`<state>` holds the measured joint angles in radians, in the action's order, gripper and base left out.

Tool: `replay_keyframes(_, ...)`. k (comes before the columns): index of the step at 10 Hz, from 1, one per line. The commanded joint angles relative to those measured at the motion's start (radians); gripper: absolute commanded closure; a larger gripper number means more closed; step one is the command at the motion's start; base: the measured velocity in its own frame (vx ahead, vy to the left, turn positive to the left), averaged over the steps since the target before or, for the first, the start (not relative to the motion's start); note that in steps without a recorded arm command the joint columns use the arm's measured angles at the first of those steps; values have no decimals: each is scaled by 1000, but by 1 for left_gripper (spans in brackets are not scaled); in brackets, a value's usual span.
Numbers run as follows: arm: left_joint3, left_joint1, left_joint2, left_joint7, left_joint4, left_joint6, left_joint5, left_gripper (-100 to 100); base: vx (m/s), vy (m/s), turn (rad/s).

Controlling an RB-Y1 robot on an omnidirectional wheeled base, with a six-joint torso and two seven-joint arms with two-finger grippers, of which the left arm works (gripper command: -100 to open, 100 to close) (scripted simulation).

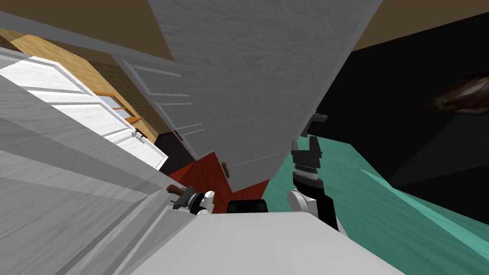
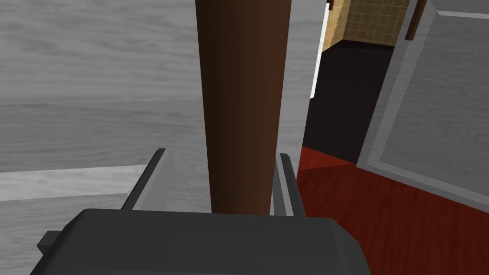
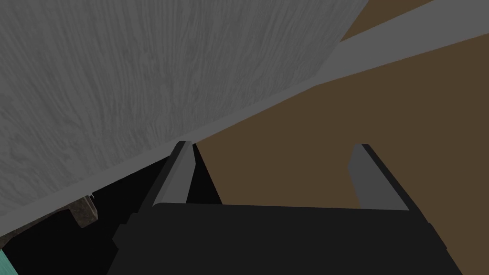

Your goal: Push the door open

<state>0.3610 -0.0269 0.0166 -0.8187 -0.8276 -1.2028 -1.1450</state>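
Left fingers (image 2: 285,184) are open around brown door handle (image 2: 243,105).

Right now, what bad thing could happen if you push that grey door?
1. My left gripper sits around the brown handle. If I roll forward, the handle could jam or twist it.
2. My right gripper is open, right by the edge of the grey door. A thin finger might slip past that edge instead of pushing, or get caught on it.
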Motion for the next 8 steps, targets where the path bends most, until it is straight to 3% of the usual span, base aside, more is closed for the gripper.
replay_keyframes(1,18,0,16,-5,19,-34,-9,100,5,41,-45)
replay_keyframes(3,25,-3,20,-4,22,-44,-17,100,-2,57,-44)
replay_keyframes(4,39,-9,27,-2,29,-65,-35,100,1,85,-129)
replay_keyframes(8,61,-19,35,1,40,-98,-62,100,9,101,-67)
